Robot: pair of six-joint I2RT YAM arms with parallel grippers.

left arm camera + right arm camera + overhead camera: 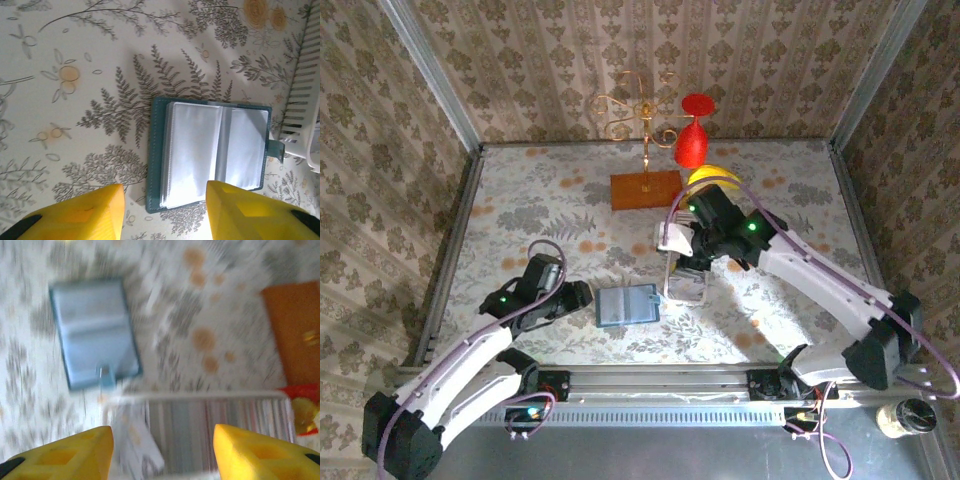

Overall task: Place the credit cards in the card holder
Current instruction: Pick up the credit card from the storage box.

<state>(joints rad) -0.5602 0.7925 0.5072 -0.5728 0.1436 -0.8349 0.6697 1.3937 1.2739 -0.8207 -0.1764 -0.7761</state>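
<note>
bright light — right wrist view motion-blurred (left wrist sharp); card holder [210, 150] glares.

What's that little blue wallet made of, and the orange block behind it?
The card holder looks like teal leather or faux leather, since its edge seems stitched, with glossy clear plastic sleeves inside. The orange block looks like matte wood, but it's too small to tell.

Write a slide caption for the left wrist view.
Left gripper open over the unfolded teal card holder on the floral tabletop, white rack at right edge.
</note>
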